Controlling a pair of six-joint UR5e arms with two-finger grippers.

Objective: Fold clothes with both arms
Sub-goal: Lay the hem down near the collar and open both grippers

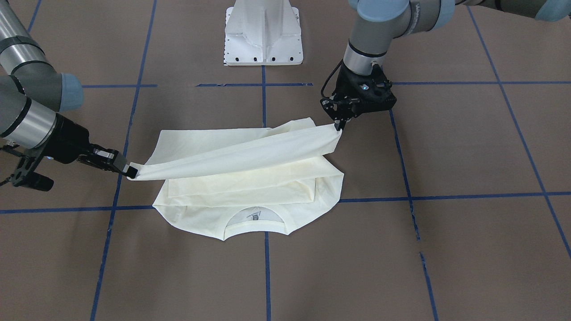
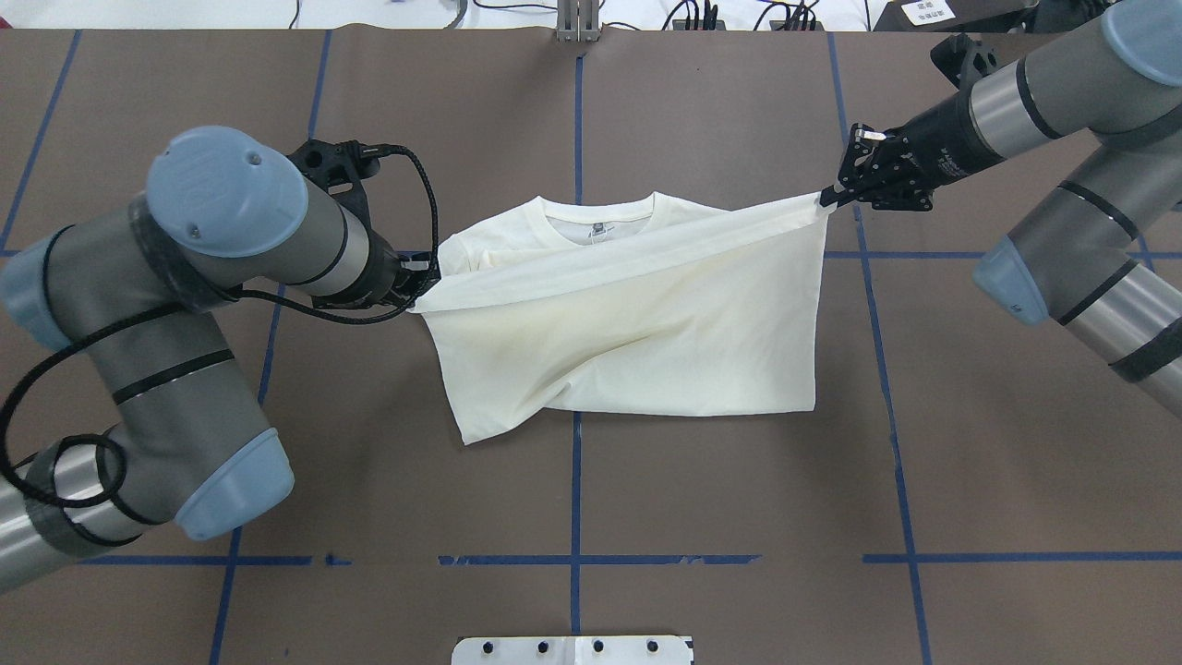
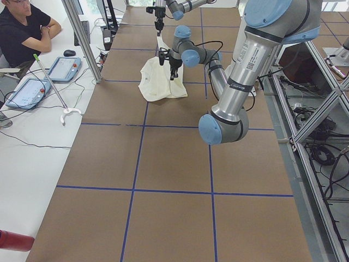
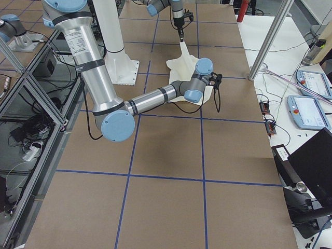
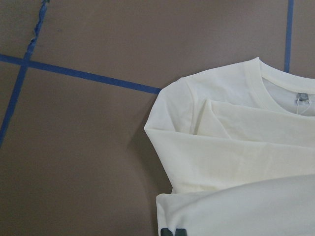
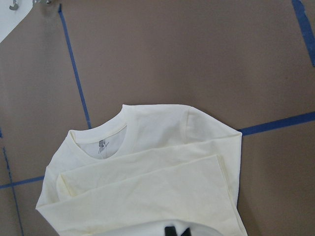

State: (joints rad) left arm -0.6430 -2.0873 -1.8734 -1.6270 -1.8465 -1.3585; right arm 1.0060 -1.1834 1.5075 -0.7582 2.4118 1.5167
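Note:
The cream short-sleeved T-shirt lies plain side up on the brown table, collar towards the operators' side. Its sleeves are folded in and the cat print is hidden. My left gripper is shut on one corner of the hem. My right gripper is shut on the other corner. The hem is stretched taut between them, lifted above the shirt body. In the overhead view the left gripper and right gripper hold the raised edge across the shirt, near the collar. Both wrist views look down on the shoulders.
The white pedestal base stands at the robot's side of the table. Blue tape lines cross the brown surface. In the exterior left view an operator sits beside the table with teach pendants; a metal post stands nearby.

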